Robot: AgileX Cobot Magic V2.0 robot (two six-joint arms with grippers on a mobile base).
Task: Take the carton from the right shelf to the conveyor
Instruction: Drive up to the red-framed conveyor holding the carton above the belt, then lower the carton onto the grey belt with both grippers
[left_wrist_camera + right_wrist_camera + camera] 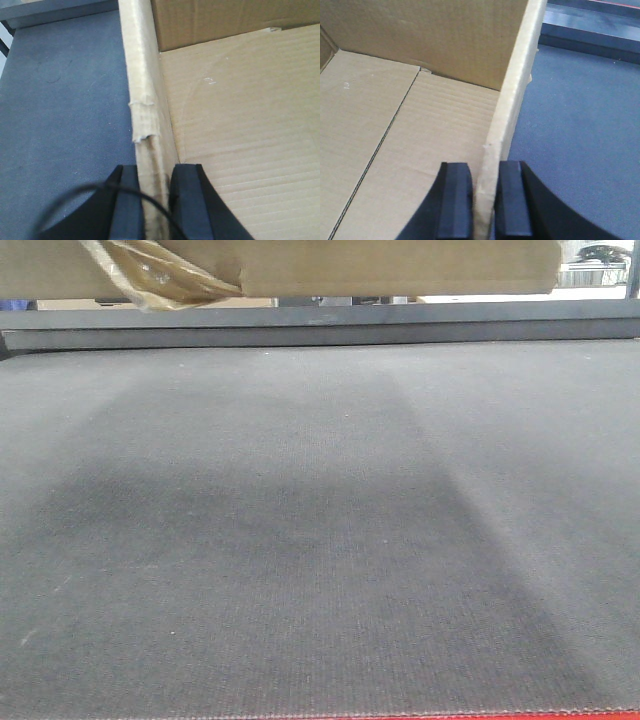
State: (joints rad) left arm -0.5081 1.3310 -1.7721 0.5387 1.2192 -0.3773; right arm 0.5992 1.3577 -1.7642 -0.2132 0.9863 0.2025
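Fingers (pixel 127 200) of left gripper (pixel 150 200) and right gripper (pixel 485 200) are pinching opposite carton (pixel 240 125) walls | carton is hovering over conveyor (pixel 320 540) | advising: lowering level, both arms together, before releasing

No readable text, labels, brands or numbers in any view. Carton (pixel 240 125) board plain and unprinted, inside and out. Tape (pixel 160 275) on it bare of print. Belt (pixel 320 540) unmarked.
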